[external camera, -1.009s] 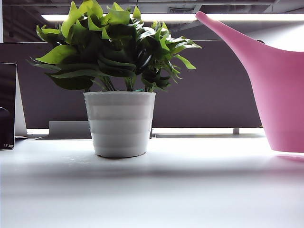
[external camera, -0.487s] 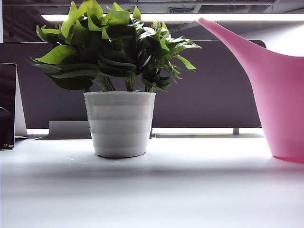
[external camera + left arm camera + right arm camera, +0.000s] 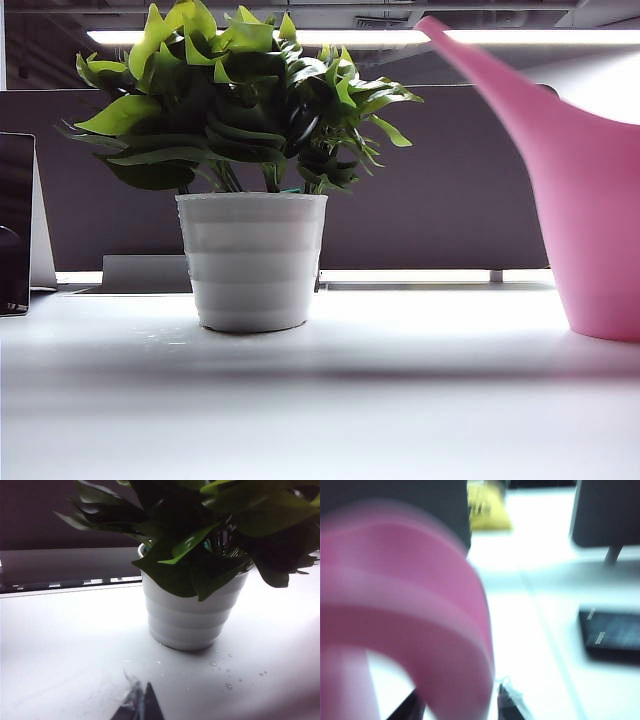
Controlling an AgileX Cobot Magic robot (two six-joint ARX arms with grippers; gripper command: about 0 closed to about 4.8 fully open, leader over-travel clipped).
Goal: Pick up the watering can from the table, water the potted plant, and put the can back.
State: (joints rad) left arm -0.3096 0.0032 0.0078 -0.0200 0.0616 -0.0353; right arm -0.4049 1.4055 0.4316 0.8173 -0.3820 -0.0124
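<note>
The potted plant (image 3: pixel 250 110), bushy green leaves in a white ribbed pot (image 3: pixel 253 260), stands on the table (image 3: pixel 320 400) left of centre. The pink watering can (image 3: pixel 595 220) rests on the table at the right edge, its spout blurred and pointing up toward the plant. In the right wrist view the can's pink handle (image 3: pixel 420 630) lies between the fingers of my right gripper (image 3: pixel 459 700), which is open, with a gap beside one fingertip (image 3: pixel 506 697). My left gripper (image 3: pixel 141 702) is shut, low over the table in front of the pot (image 3: pixel 192 615). Neither gripper shows in the exterior view.
A dark partition panel (image 3: pixel 450 180) runs behind the plant and a dark screen (image 3: pixel 15 220) stands at the far left. Water drops (image 3: pixel 230 670) dot the table by the pot. Beyond the can lie a yellow object (image 3: pixel 487 510) and a black device (image 3: pixel 612 635).
The watering can has come down onto the table, and its spout has just swung up a little. The plant and the left arm have not moved.
</note>
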